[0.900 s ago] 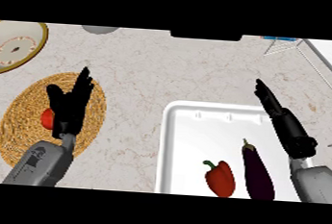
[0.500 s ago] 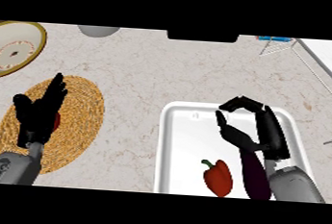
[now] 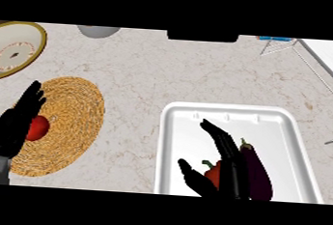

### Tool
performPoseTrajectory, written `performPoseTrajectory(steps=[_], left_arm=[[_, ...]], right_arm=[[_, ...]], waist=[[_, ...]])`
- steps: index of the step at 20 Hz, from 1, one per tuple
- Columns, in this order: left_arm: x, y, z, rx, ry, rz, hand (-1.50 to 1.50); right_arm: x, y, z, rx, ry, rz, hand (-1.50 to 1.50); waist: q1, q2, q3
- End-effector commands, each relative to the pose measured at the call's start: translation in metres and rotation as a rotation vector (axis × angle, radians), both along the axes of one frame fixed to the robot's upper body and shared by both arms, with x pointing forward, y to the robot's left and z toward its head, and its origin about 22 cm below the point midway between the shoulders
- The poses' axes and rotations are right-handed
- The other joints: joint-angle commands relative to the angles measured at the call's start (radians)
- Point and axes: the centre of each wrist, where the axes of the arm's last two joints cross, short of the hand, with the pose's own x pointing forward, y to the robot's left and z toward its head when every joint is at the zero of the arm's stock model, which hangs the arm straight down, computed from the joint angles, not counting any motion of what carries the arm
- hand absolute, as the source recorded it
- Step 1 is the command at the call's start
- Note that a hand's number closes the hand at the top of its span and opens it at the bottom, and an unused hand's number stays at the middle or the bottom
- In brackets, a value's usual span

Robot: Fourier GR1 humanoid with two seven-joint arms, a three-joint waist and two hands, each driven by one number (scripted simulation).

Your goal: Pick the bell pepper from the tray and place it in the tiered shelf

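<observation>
The red bell pepper (image 3: 211, 171) lies in the near part of the white tray (image 3: 233, 112), next to a dark purple eggplant (image 3: 257, 171). My right hand (image 3: 226, 154) reaches over the tray from the lower edge and is open. Its long fingers (image 3: 218, 136) run along the pepper's right side and its thumb (image 3: 192, 174) lies on the pepper's left, so the pepper sits in the gap and is partly hidden. The wire tiered shelf (image 3: 280, 45) shows at the far right corner. My left hand (image 3: 17, 123) rests open at the left edge.
A round woven mat (image 3: 73, 118) lies left of the tray, with a red fruit (image 3: 38, 128) on it beside my left hand. A cream plate (image 3: 12, 50), a grey bowl (image 3: 98, 31) and a black object (image 3: 202, 36) stand along the back.
My right hand has moved left and down over the tray, bringing its fingers and thumb to either side of the pepper. My left hand has drifted towards the left edge.
</observation>
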Motion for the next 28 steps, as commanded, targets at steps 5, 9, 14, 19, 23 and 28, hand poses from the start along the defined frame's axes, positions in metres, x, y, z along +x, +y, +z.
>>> performPoseTrajectory(steps=[5, 9, 14, 19, 23, 28], left_arm=[[-0.019, 0.018, -0.012, 0.005, 0.067, 0.047, 0.00], [-0.031, 0.016, -0.015, -0.019, 0.073, 0.017, 0.00], [-0.022, 0.015, -0.006, -0.018, 0.041, 0.010, 0.00], [-0.018, 0.014, -0.006, 0.000, 0.034, -0.003, 0.00], [-0.028, 0.018, -0.014, -0.034, 0.036, -0.019, 0.00], [-0.015, 0.008, -0.011, -0.019, 0.057, -0.028, 0.00]], right_arm=[[-0.031, 0.000, 0.001, -0.363, 0.113, -0.180, -1.50], [-0.042, 0.006, 0.014, -0.532, 0.271, -0.237, -1.50], [-0.058, 0.022, 0.024, -0.789, 0.529, -0.177, -1.50], [-0.052, 0.048, 0.065, -0.964, 0.617, -0.190, -1.50], [-0.045, 0.052, 0.080, -1.037, 0.667, -0.198, -1.50], [-0.035, 0.045, 0.091, -1.060, 0.692, -0.192, -1.50]], waist=[[-0.026, 0.005, -0.014], [-0.004, 0.006, -0.014], [0.010, 0.016, -0.012], [0.018, 0.022, -0.007], [0.025, 0.021, -0.005], [0.019, 0.021, -0.004]])
